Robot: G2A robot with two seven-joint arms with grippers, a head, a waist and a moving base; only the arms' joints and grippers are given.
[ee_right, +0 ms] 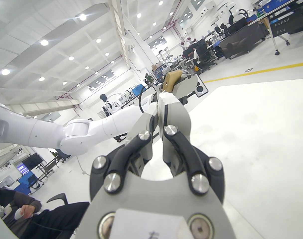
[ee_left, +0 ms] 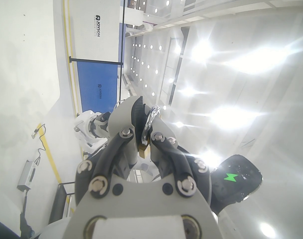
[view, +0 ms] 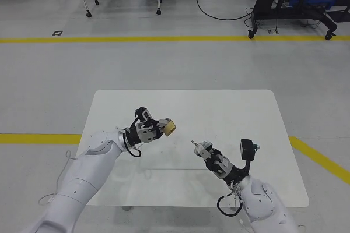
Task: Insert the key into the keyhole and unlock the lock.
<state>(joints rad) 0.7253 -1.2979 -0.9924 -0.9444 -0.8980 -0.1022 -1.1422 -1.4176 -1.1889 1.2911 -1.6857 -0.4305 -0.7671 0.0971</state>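
Note:
My left gripper (view: 158,129) is shut on a brass padlock (view: 170,126) and holds it above the left middle of the white table (view: 239,108). In the left wrist view the silver shackle (ee_left: 151,119) and brass body (ee_left: 143,151) sit between the fingers of the left gripper (ee_left: 147,113). My right gripper (view: 202,149) is shut on a small silver key (view: 194,142), whose tip points toward the padlock with a short gap between them. From the right wrist, the right gripper (ee_right: 157,101) lines up with the padlock (ee_right: 172,80) just beyond it.
Both arms hover over the table's middle. The table's front edge (view: 181,205) lies close to the arms' elbows. Yellow floor lines (view: 163,39) run behind and beside the table.

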